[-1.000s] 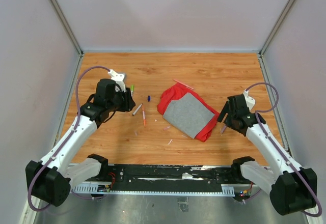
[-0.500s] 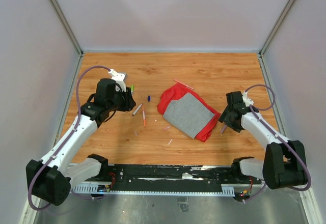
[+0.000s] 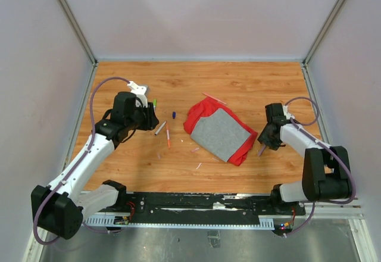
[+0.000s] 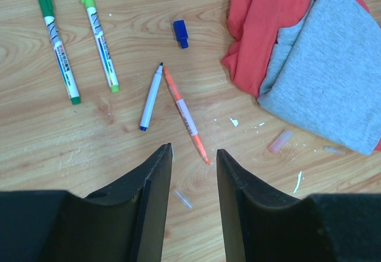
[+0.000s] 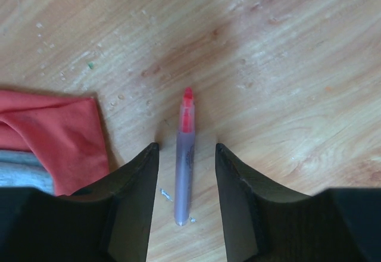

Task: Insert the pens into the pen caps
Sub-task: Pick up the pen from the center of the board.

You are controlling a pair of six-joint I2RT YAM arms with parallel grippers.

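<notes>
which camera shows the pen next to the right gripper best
The right wrist view: the pen lies between the open fingers of the right gripper, its pinkish-red tip and grey barrel clear. The top external view shows only a thin sliver of it beside the gripper. The left wrist view misses it.

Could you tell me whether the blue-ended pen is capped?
Uncapped: the blue-ended pen shows its bare tip, and the blue cap lies apart.

Our left arm [image 3: 83, 161] and right arm [image 3: 300, 140] share one build: white link shells between bulky black joint housings. A thin purple cable [image 3: 100, 85] loops out by each wrist. Up close, the fingers [image 4: 149, 214] are matte black, smooth wedges with bevelled edges.
</notes>
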